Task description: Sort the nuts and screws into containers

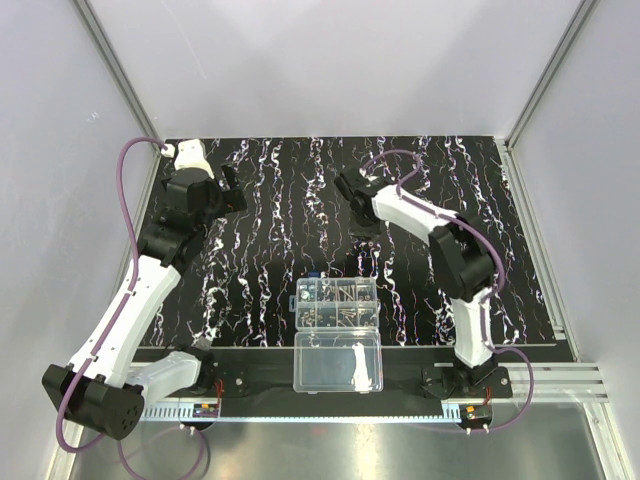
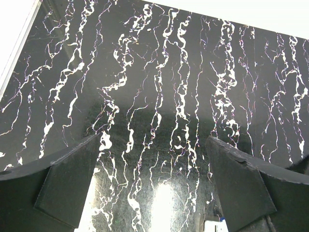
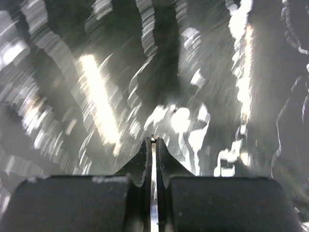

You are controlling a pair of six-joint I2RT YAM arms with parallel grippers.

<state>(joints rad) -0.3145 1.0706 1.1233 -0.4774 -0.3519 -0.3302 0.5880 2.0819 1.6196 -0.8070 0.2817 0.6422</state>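
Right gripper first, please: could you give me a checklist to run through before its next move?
1. Right gripper shut: ok, its fingers meet in the wrist view.
2. Piece held between them: cannot tell, the view is blurred.
3. Containers open: ok, the lid lies flat nearer the bases.
4. Left gripper away from the containers: ok, it is open above the mat at far left.
5. Loose screws or nuts on the mat: cannot tell, too small among the white streaks.
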